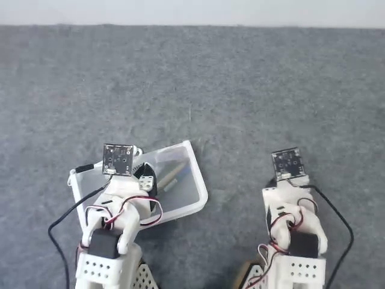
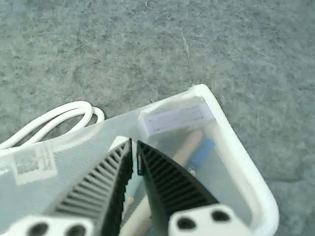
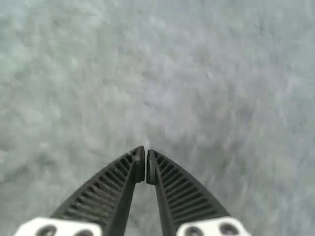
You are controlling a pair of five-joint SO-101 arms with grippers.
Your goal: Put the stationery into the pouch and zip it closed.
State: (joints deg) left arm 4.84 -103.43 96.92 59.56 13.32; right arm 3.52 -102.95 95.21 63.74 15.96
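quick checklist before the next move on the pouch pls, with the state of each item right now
1. Stationery inside the pouch: ok, a pencil and a blue item show through its clear wall.
2. Left gripper over the pouch: ok, jaws shut.
3. Left gripper actually gripping the zip pull: no.
4. Pouch zipped closed: cannot tell.
5. Right gripper free: ok, shut on nothing, above the grey mat.

Pouch [image 2: 241, 162]: translucent, white-rimmed. Pencil [image 2: 189, 145]: tan. Cord [image 2: 64, 115]: white. Table mat [image 1: 240, 84]: mottled grey. Left gripper [image 2: 134, 143], right gripper [image 3: 145, 150]: black, ribbed.
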